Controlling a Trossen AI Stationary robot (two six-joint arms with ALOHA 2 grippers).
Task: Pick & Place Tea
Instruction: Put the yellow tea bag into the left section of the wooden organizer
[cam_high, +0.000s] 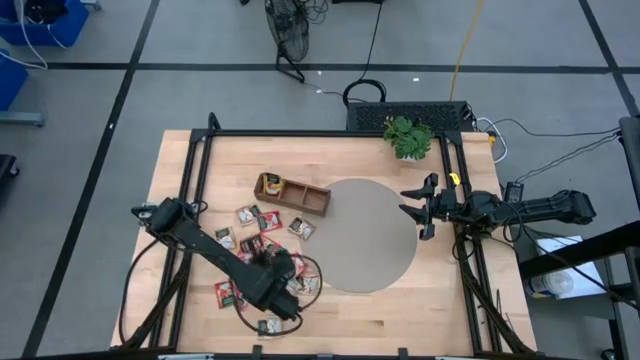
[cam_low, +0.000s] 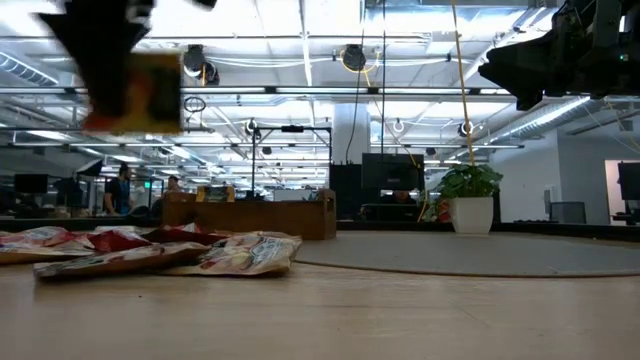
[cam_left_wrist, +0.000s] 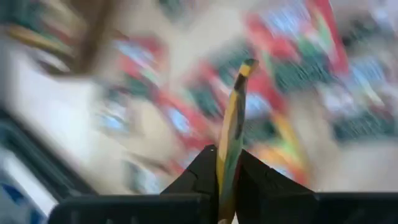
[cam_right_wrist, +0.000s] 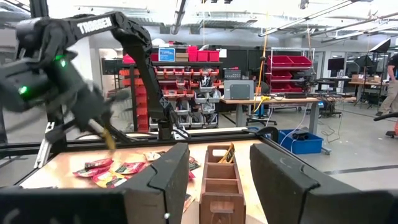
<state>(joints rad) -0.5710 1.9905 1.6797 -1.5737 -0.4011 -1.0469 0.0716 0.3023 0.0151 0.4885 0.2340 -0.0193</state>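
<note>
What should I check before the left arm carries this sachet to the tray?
1. Grasp: left pincer is shut on one tea sachet, held edge-on. Ok.
2. Lift: in the low view the sachet hangs clear above the table. Ok.
3. Single pick: only one sachet shows between the fingers. Ok.
4. Tray: one end compartment already holds something yellow; the other compartments look free in the right wrist view. Ok.
5. Right pincer: open, waiting at the round mat's far side, away from the tray. Ok.
6. Remaining sachets: scattered beside the tray, none blocking it. Ok.
</note>
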